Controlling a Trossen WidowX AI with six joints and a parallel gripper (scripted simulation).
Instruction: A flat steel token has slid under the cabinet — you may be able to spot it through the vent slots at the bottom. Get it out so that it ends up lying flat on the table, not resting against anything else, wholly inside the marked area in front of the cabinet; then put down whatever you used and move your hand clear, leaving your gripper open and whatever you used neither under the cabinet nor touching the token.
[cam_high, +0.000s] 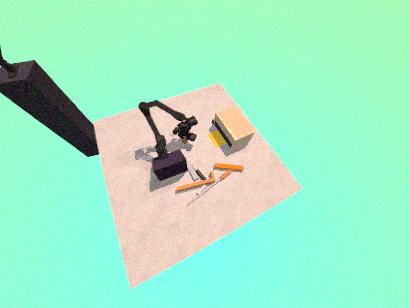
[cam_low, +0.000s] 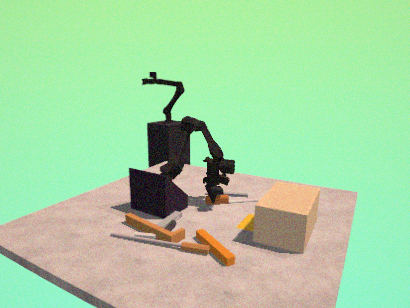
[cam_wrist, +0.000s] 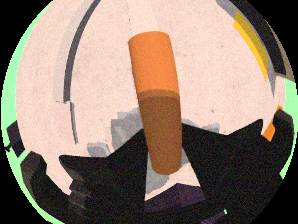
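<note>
My gripper is shut on the orange handle of a tool, low over the table. A thin pale shaft runs from the handle toward the cabinet's side in the exterior view. The tan cabinet has a dark opening along its front bottom. The yellow marked area lies in front of it. I cannot make out the steel token in any view.
An orange bar, an L-shaped orange piece and a rod with an orange handle lie near the dark arm base. A dark grey strip lies left in the wrist view.
</note>
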